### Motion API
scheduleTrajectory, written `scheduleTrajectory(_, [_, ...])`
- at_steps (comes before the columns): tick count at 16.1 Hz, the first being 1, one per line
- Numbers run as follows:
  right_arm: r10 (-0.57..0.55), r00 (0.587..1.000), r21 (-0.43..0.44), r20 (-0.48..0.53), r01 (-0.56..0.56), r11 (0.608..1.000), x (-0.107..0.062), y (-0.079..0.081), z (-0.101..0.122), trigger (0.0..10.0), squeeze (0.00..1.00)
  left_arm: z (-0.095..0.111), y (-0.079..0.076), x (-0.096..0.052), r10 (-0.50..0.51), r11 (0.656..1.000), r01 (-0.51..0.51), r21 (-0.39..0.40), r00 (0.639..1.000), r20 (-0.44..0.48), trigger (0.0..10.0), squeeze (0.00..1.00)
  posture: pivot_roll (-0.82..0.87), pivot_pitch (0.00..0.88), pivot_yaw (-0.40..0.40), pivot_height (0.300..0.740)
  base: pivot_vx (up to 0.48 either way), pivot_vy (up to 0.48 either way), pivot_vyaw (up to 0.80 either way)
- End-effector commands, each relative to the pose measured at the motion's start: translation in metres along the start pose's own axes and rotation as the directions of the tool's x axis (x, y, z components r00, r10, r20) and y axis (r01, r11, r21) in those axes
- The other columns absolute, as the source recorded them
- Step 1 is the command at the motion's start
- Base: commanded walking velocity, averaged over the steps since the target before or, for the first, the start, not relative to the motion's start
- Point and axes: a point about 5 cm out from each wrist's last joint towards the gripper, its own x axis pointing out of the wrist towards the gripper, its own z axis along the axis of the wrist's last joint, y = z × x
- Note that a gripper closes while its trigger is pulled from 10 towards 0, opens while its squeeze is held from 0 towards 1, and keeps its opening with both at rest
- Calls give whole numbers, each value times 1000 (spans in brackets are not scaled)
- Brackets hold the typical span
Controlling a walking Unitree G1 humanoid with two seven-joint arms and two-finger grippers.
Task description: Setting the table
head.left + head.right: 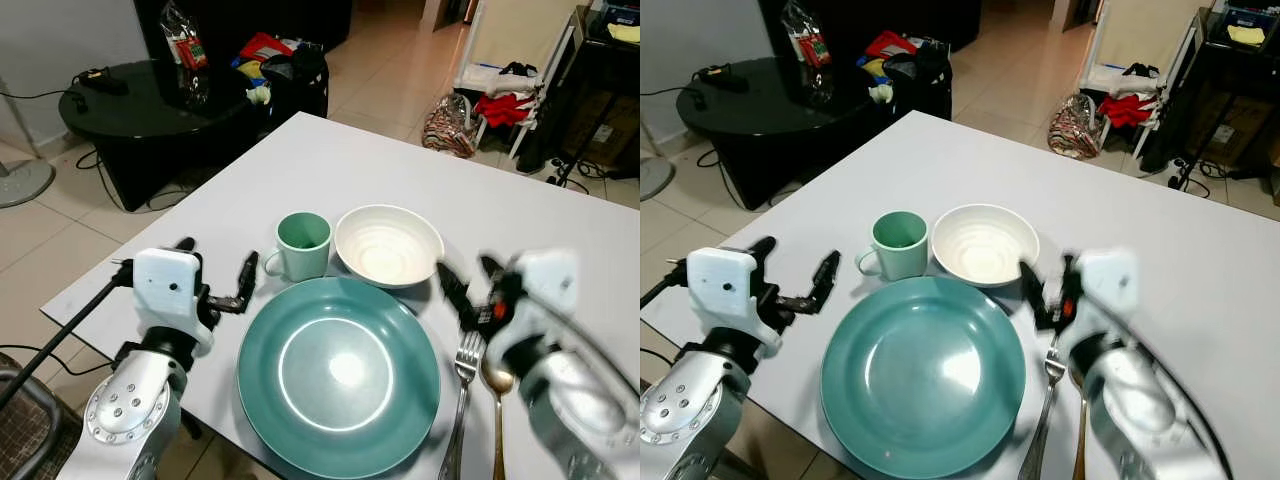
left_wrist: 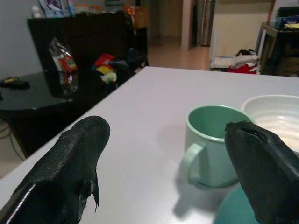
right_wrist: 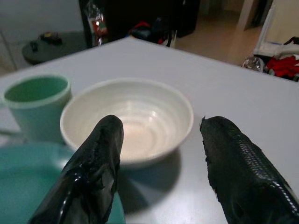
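We are holding our left end effector [image 1: 213, 272] spread and empty over the white bench [image 1: 330, 165], just left of the green mug [image 1: 300, 245]. The mug is standing beside the white bowl [image 1: 388, 244], both behind the teal plate [image 1: 338, 374]. A fork [image 1: 461, 395] and spoon [image 1: 497, 405] are lying right of the plate. Our right end effector [image 1: 466, 279] is hanging spread above the fork, gripping nothing.

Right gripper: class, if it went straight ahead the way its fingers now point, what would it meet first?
Most likely the cream ceramic bowl. The right gripper hovers open, its fingers aimed at the bowl's near rim, with the teal plate's edge beneath. Exact height is unclear, so it might skim over the rim.
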Motion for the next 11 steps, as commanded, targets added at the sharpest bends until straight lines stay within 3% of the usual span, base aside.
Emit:
scheduleTrajectory(1, [-3, 1000, -18, 15, 3, 1000, 0, 0, -1, 10000, 0, 0, 1, 4, 11, 1000, -11, 21, 1000, 9, 10000, 0, 6, 0, -5, 740, 0, 0, 0])
scheduleTrajectory(4, [-23, 1000, 29, -6, 23, 999, -6, -3, -11, 10000, 0, 0, 2, 8, 2, 1000, -3, 27, 1000, 16, 10000, 0, -6, 0, 6, 740, 0, 0, 0])
scheduleTrajectory(11, [-38, 999, 7, -8, 38, 999, -5, -3, -12, 10000, 0, -5, -2, 5, -25, 1000, 25, 18, 1000, 2, 10000, 0, -13, 0, 13, 740, 0, 0, 0])
